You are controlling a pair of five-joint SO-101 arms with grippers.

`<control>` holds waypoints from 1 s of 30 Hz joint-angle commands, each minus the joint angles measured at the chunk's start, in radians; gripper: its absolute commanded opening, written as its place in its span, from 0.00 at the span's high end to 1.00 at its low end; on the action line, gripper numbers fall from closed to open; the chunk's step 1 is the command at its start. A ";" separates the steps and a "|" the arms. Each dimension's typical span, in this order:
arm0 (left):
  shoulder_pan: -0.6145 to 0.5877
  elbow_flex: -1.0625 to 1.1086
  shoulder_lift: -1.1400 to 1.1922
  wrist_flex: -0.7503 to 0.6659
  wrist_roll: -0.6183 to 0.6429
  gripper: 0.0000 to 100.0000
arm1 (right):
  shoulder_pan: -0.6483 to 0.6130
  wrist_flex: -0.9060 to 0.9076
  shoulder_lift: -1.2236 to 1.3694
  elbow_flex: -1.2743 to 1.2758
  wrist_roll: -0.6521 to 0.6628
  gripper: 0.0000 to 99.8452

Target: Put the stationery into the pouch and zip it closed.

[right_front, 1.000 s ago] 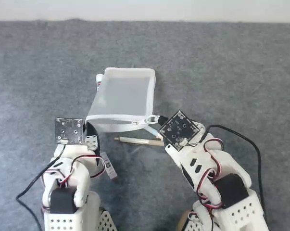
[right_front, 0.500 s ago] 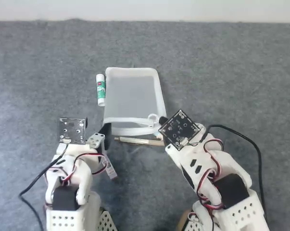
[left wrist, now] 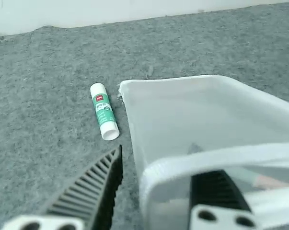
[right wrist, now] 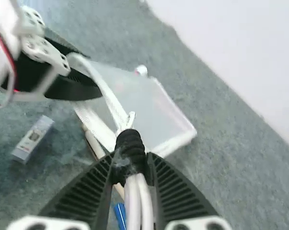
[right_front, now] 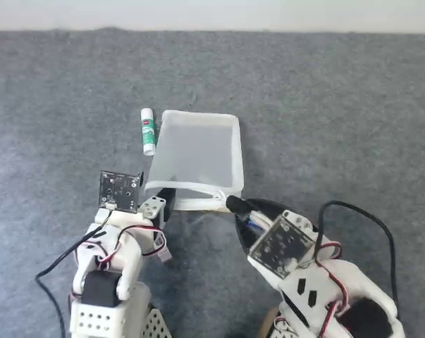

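The translucent white pouch (right_front: 198, 149) lies mid-table with its mouth toward the arms. My left gripper (right_front: 163, 201) is open at the mouth's left corner. In the left wrist view, one finger (left wrist: 215, 190) is inside the pouch (left wrist: 206, 115) and the other finger (left wrist: 94, 189) is outside it. My right gripper (right_front: 242, 210) is shut on two white pens with a black tip (right wrist: 130, 142), which points at the zip end of the pouch (right wrist: 144, 103). A green-and-white glue stick (right_front: 148, 131) lies beside the pouch's left edge, also seen from the left wrist as the glue stick (left wrist: 104, 117).
A small wrapped eraser (right_front: 161, 248) lies by the left arm; the right wrist view shows the eraser (right wrist: 31, 139) too. A wooden pencil (right wrist: 94, 143) lies under the pouch's mouth. Grey carpet covers the table, with open floor to the right and behind the pouch.
My right arm pulled back and swung so the pens point at the pouch mouth. The pouch settled flat and shifted right, uncovering the glue stick. My left gripper moved right to the pouch mouth.
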 commanded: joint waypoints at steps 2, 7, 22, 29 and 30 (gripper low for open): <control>0.005 -0.021 -0.015 -0.029 0.005 0.89 | -0.010 0.004 -0.012 -0.068 -0.011 0.99; 0.005 -0.048 -0.015 -0.015 0.005 0.99 | -0.010 0.001 -0.010 -0.064 -0.011 0.99; -0.005 -0.108 -0.015 0.040 0.005 0.99 | 0.051 -0.113 -0.010 0.023 -0.021 0.75; -0.006 -0.160 -0.014 0.057 0.002 0.99 | 0.223 -0.294 -0.010 0.112 -0.143 0.75; -0.006 -0.171 -0.014 0.058 -0.009 0.99 | 0.249 -0.340 -0.010 0.141 -0.161 0.75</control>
